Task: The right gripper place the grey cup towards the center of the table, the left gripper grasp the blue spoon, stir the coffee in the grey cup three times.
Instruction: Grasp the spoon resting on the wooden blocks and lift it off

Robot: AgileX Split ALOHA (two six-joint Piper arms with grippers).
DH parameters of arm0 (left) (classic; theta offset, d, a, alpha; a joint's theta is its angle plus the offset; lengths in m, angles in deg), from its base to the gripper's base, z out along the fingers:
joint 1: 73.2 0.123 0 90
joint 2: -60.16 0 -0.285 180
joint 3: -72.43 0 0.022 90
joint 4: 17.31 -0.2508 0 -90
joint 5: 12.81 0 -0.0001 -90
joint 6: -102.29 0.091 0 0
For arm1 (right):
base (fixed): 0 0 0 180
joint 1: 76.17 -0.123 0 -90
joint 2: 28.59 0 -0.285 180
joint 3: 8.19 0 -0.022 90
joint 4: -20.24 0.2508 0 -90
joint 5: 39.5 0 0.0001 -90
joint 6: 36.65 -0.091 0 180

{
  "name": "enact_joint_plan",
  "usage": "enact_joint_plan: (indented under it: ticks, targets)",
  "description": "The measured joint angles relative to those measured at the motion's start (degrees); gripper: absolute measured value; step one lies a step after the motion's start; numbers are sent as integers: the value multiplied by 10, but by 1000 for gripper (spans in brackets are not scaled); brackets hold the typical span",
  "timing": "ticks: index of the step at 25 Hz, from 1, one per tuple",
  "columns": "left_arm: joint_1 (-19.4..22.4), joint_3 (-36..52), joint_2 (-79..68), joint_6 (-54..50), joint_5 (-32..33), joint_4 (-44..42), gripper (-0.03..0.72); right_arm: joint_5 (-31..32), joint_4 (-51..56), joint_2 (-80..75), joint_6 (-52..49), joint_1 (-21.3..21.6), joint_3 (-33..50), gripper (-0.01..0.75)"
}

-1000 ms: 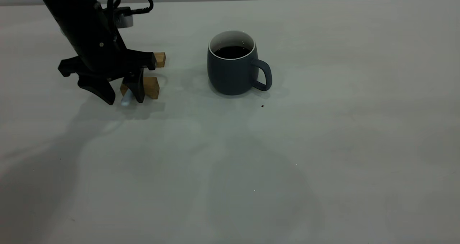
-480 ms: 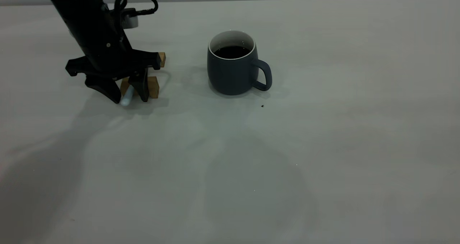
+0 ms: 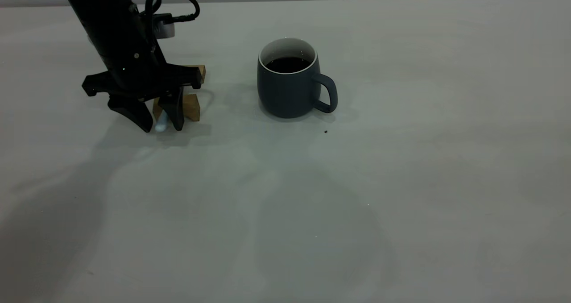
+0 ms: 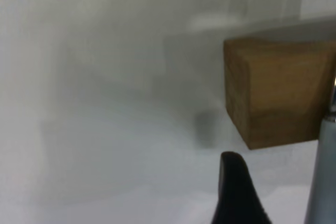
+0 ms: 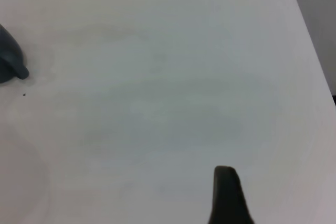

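The worktop (image 3: 401, 182) is a plain pale grey surface w/ everything clustered toward its far side. Landmark: the grey cup (image 3: 285, 91), upright on the worktop, roughly mid-width, loop handle pointing to the exterior view's right; a bit of the cup also shows at the edge of the right wrist view. Coffee (image 3: 287, 64) sits dark and flat inside, below the white rim. Left arm (image 3: 111, 31) comes down well to the left of the cup, black, w/ a cable looping off its back. The left gripper (image 3: 161, 123) is low over the worktop, left of the cup and a bit nearer the camera, fingers set apart, straddling the blue spoon (image 3: 161, 123); only the spoon's pale handle end shows between them, and whether the pads actually touch it, can't tell. In the left wrist view the spoon runs along the frame edge next to a dark fingertip. Two wooden blocks (image 3: 191, 106) lie betw. the gripper and the cup, one farther back than the other, partly hidden by the gripper. Right gripper (image 5: 227, 195): only one dark fingertip shows in the right wrist view, over bare worktop, well apart from the cup; it's open and empty. A tiny dark speck (image 3: 325, 131) lies just in front of the cup's handle.
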Motion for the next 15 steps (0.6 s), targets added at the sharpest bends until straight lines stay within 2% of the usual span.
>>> enact_joint_plan:
  ticks: [4,6,9,10,15]
  targets:
    - [0,0,0,-11,0,0,427,0,0,0,0,0,0,541]
    - [0,0,0,-16,3,0,349,0,0,0,0,0,0,541]
    - [0,0,0,-20,9,0,172,0,0,0,0,0,0,541]
    - [0,0,0,-21,14,0,142,0,0,0,0,0,0,541]
    - [0,0,28,-22,63,0,143,0,0,0,0,0,0,541]
